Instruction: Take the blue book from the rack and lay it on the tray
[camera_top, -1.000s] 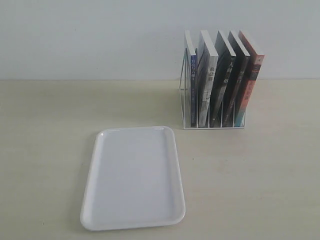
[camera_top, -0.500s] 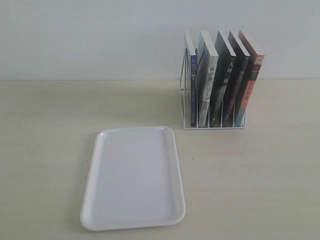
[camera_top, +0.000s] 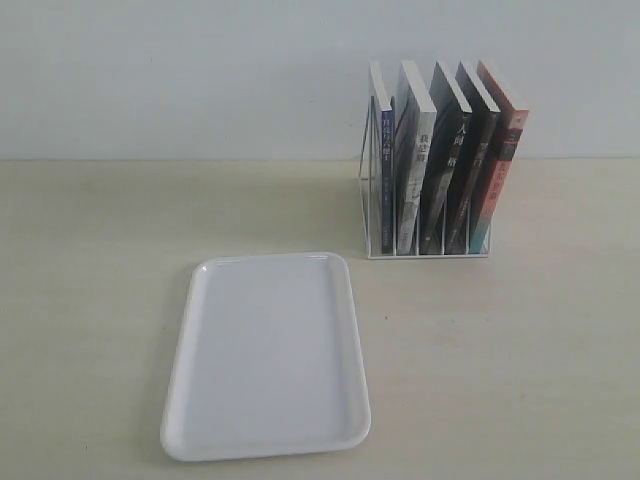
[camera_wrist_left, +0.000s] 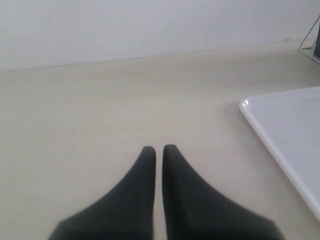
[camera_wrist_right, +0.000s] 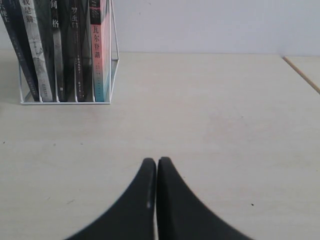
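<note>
Left tool (camera_wrist_left: 158, 148) and right tool (camera_wrist_right: 156, 161) hover clenched, empty, over the desk (camera_top: 100, 220). Blue book (camera_top: 386, 180) stands in the rack's (camera_top: 430, 252) end slot nearest the tray (camera_top: 265, 350); thin, light, likely bendy; pinch its top corner.

Four bks stood side by side at back R of table (camera_top: 90, 230), each slightly tilted: grey-spined bk (camera_top: 412, 190), black-spined bk (camera_top: 437, 180), second dark-spined bk (camera_top: 468, 180), red-orange-spined bk (camera_top: 496, 180) at far R end. Table top pale wood-grain. Plain white wall (camera_top: 180, 70) behind.
</note>
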